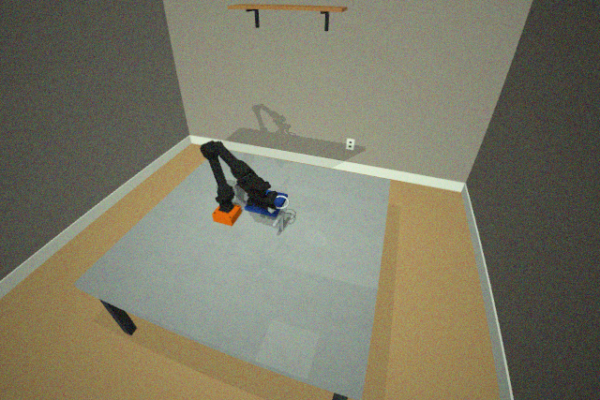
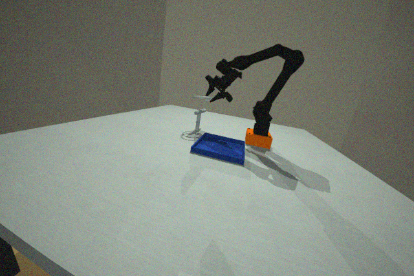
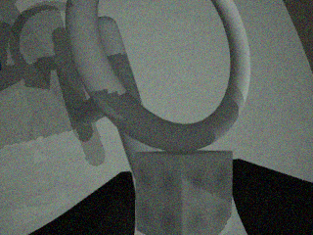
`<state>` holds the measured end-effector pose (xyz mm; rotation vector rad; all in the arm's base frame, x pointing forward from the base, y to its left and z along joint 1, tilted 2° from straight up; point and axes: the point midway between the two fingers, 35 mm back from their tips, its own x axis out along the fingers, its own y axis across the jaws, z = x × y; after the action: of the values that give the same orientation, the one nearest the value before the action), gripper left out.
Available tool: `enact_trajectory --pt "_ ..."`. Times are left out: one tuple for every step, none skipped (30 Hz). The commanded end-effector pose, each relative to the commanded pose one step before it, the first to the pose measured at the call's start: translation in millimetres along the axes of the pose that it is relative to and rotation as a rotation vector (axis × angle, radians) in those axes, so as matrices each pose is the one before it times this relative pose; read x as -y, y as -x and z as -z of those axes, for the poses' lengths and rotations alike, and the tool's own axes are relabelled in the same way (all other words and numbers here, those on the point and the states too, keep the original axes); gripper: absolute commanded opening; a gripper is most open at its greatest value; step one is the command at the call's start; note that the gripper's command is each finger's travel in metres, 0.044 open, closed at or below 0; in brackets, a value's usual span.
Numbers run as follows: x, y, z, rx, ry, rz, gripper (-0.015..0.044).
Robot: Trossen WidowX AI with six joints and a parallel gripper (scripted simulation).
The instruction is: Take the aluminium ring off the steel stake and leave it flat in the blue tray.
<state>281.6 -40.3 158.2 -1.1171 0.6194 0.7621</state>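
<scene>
Black angular arm (image 1: 216, 177) (image 2: 280, 79), chunky joints, bright orange block base (image 1: 223, 216) (image 2: 257, 139) (small dark dots on top), dark wedge-shaped fingers (image 2: 217, 97)
</scene>
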Motion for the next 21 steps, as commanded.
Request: enact_trajectory --pt "-5.19 0.14 -3.6 0.01282 0.0752 0.01785 0.0" --pt "-1.47 -0.04 -0.68 0.00133 0.0223 0.00474 0.0" --pt "-1.46 -0.04 -0.7 0.00124 0.0223 0.00477 0.0" --pt "-1.45 -0.05 -0.73 0.00116 0.0223 0.00479 0.0" --pt "-1.44 -0.06 -0.75 0.00107 0.0223 0.00481 0.0" --pt "-1.43 -0.06 -0.78 0.00098 0.0223 0.00482 0.0" --pt "-1.42 -0.07 -0.8 0.00089 0.0223 0.00484 0.0" --pt "-1.41 -0.07 -0.83 0.0008 0.0223 0.00485 0.0" --pt "-1.15 -0.06 -0.7 0.00059 0.0184 0.00401 0.0" --pt "-0.68 -0.04 -0.43 0.00033 0.011 0.00241 0.0" --pt "-0.23 -0.01 -0.15 0.0001 0.0037 0.0008 0.0" --pt "-0.13 -0.15 -0.15 -0.00035 -0.003 -0.00171 0.0" --pt "-0.39 -0.46 -0.44 -0.00111 -0.0089 -0.00511 0.0" --pt "-0.66 -0.75 -0.73 -0.002 -0.0147 -0.00848 0.0" --pt "-0.81 -0.89 -0.87 -0.00266 -0.0176 -0.01019 0.0" --pt "-0.82 -0.88 -0.86 -0.00293 -0.0175 -0.01012 0.0" --pt "-0.83 -0.86 -0.84 -0.0032 -0.0174 -0.01004 0.0" --pt "-0.84 -0.85 -0.83 -0.00347 -0.0173 -0.00995 0.0" --pt "-0.85 -0.83 -0.82 -0.00374 -0.0171 -0.00985 0.0" --pt "-0.87 -0.82 -0.8 -0.004 -0.017 -0.00974 0.0" --pt "-0.88 -0.8 -0.79 -0.00427 -0.0169 -0.00963 0.0"
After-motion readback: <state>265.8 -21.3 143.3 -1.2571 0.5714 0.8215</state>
